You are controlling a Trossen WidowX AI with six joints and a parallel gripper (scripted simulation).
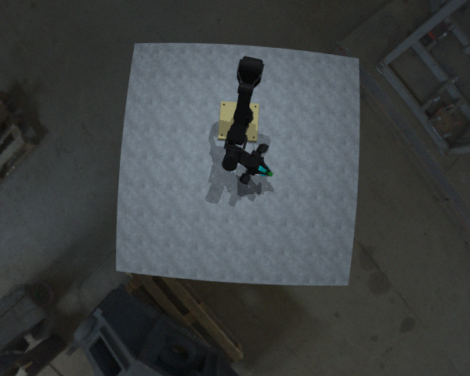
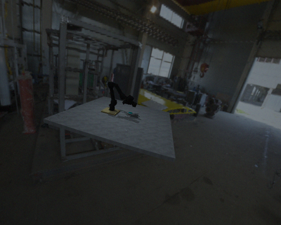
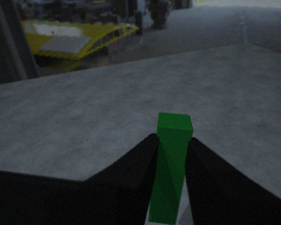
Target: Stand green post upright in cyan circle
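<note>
Hand (image 3: 170, 155) closed on green post (image 3: 170, 164), held above the tabletop (image 3: 84, 117); post's long axis stands about upright, across the fingers, cyan circle (image 1: 261, 168) directly beneath, partly hidden.

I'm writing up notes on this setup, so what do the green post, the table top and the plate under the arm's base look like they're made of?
Green post: probably plastic or painted wood; flat uniform color, sharp edges, no shine.
Table top: pale grey with a mottled, stone-like or concrete-like pattern, matte.
Base plate: light tan, maybe wood or board, with small dark dots like screws at the corners.
</note>
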